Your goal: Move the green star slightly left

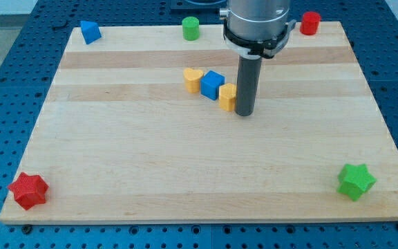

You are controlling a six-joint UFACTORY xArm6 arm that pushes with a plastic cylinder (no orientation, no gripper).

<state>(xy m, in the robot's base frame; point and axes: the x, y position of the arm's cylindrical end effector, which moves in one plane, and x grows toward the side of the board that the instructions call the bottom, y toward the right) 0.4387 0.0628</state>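
The green star lies near the board's bottom right corner. My tip stands at the board's middle, well up and to the left of the star. It touches or nearly touches the right side of a small yellow block. A blue cube and a yellow heart sit in a row to the upper left of that block.
A red star lies at the bottom left corner. A blue block sits at the top left, a green cylinder at the top middle, a red cylinder at the top right. The wooden board ends on a blue pegboard.
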